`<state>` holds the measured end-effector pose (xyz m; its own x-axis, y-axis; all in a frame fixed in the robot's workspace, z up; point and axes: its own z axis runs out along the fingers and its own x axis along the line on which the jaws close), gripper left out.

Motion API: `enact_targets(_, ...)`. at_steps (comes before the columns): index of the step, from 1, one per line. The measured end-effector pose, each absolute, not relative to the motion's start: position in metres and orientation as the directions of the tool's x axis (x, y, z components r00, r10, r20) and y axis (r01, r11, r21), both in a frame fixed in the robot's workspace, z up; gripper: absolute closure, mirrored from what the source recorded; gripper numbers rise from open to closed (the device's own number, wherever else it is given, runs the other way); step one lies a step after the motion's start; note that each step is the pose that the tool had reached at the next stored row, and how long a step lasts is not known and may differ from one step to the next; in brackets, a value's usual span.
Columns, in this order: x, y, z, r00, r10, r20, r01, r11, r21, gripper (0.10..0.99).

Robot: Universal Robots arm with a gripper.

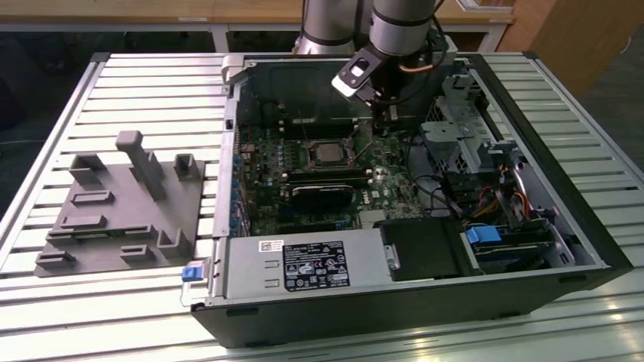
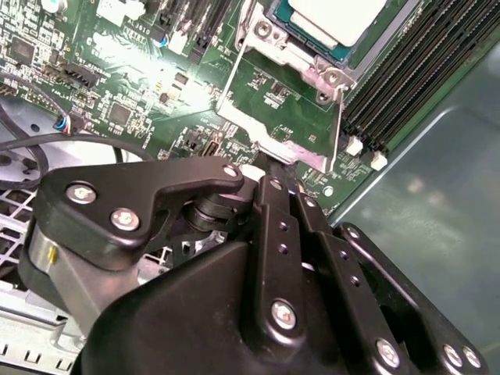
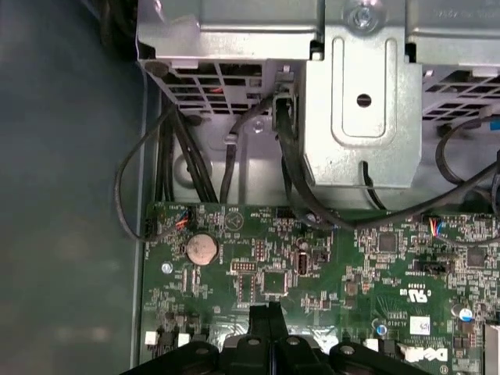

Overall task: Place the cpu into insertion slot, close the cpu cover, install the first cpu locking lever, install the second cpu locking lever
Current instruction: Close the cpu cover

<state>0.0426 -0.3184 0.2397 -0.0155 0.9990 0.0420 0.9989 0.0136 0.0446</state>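
Clenched hand (image 3: 264, 312) at cover (image 2: 306, 70) corner, close to board (image 2: 141, 101) edge, little room; chip (image 2: 336, 16) partly cut off.

grey fixture (image 1: 121, 219) on slatted table (image 1: 101, 320), beside open computer case (image 1: 352, 320)

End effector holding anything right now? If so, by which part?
Nothing held. The end effector is shut with nothing between its jaws, its tip at the edge of the cpu cover. The cpu sits beside that cover.
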Motion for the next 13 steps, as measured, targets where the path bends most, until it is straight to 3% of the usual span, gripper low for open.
enact_targets(13,0.030,-0.318,0.239,-0.015,0.999,0.042,0.999,0.014,0.045,0.980)
